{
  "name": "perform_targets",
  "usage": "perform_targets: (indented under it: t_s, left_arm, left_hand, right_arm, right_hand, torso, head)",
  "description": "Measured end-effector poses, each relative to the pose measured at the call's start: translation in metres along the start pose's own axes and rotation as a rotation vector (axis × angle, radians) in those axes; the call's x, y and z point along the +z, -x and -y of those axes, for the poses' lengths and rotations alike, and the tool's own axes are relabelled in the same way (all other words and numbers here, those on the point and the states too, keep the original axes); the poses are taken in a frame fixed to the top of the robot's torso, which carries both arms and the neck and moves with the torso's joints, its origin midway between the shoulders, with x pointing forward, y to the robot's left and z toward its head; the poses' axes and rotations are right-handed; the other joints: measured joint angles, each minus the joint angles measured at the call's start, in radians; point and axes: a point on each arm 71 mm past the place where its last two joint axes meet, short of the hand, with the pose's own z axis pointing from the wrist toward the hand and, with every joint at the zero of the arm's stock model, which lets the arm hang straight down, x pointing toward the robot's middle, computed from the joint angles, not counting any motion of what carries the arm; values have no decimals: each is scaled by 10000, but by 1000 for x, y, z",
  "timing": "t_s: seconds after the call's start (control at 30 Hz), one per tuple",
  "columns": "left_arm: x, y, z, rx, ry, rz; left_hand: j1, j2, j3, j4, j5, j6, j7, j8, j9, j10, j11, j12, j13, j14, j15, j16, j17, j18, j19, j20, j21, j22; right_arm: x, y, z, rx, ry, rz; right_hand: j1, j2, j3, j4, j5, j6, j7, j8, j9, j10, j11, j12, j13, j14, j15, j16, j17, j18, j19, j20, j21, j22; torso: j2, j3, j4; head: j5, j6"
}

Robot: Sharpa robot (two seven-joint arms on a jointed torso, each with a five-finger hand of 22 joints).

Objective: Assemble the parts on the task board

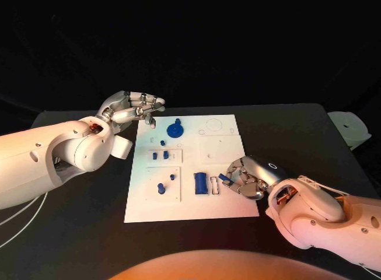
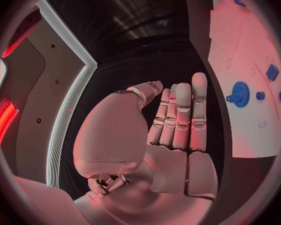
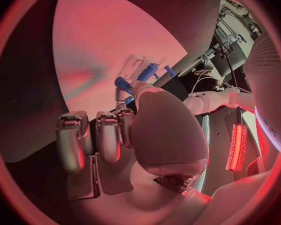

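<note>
The white task board (image 1: 232, 204) lies mid-table. On it are a blue gear (image 1: 174, 128), a small peg (image 1: 163, 142), two pieces in a recess (image 1: 160, 155), an upright peg (image 1: 161, 188) and a long blue block (image 1: 201, 183). My left hand (image 1: 131, 108) hovers at the board's far left corner; in its wrist view the fingers (image 2: 181, 115) are straight and hold nothing, with the gear (image 2: 240, 94) beyond them. My right hand (image 1: 247, 177) is high over the board's right side and pinches a small blue part (image 1: 223, 181), seen at the thumb tip (image 3: 122, 82), beside the block (image 3: 147, 72).
A white object (image 1: 350, 128) sits at the table's far right edge. The black table (image 1: 81, 233) extends to the left of and in front of the board. The board's upper right area (image 1: 217, 146) holds only pale outlines and recesses.
</note>
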Motion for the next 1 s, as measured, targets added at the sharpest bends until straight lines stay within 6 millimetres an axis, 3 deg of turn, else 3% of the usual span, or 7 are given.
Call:
perform_targets:
  t_s: [0.3,0.5,0.57,0.77,0.87,1.0]
  left_arm:
    - [0,-1,0,-6,-1,-15]
    - [0,-1,0,-11,1,-30]
    - [0,-1,0,-13,1,-34]
    - [0,-1,0,-12,7,-31]
    - [-1,-1,0,-13,8,-34]
    - [-1,-1,0,-13,10,-33]
  left_hand:
    - [0,0,0,0,0,0,0,0,-1,0,0,0,0,0,0,0,0,0,0,0,0,0]
    - [0,0,0,0,0,0,0,0,-1,0,0,0,-1,0,0,0,1,1,0,0,0,0]
    - [0,0,0,0,0,0,0,0,-1,0,0,0,-1,0,0,0,1,1,0,0,0,1]
    - [0,0,0,0,0,0,0,0,-1,0,0,0,-1,0,0,0,1,0,0,0,0,1]
    - [0,0,0,0,0,0,0,38,3,-37,-37,0,-1,0,0,0,-13,1,24,24,-40,-8]
    - [0,0,0,0,0,0,0,38,9,-37,-37,0,-1,0,0,0,-19,1,37,37,-40,-10]
  right_arm:
    - [8,-7,-9,878,-235,-226]
    - [15,-13,-9,1198,-492,-472]
    - [16,-14,-8,1245,-582,-550]
    - [18,-18,-5,1304,-772,-784]
    - [19,-19,-5,1303,-802,-856]
    - [19,-20,-5,1291,-806,-915]
  right_hand:
    - [-565,-71,529,-215,1,-1,1,204,0,0,0,6,-1,0,1,0,-1,1,0,0,0,-1]
    - [-976,-108,803,-324,261,-1,0,273,0,0,0,62,-2,-1,1,0,-1,1,-38,-38,0,-1]
    - [-1094,-119,1096,-578,279,-1,1,386,0,0,0,62,-2,-1,1,0,-1,0,-38,-37,0,-2]
    - [-1423,-158,1110,-569,286,0,1,506,0,-36,-37,103,-3,-1,2,0,-1,0,-38,-37,0,-3]
    - [-1569,-202,1337,-792,573,0,1,615,1,-36,-37,103,-3,-1,2,0,-2,1,-2,-73,0,-3]
    - [-1604,-190,1346,-802,629,0,1,615,1,-36,-37,145,-4,-1,2,0,-2,1,-1,-73,0,-3]
  torso:
    - [2,-6,4]
    - [6,-5,4]
    - [7,-3,2]
    - [10,8,-13]
    - [10,8,-12]
    - [9,8,-10]
  head:
    - [-32,-13]
    - [-22,-30]
    - [-9,-47]
    - [18,-77]
    - [10,-86]
    - [10,-105]
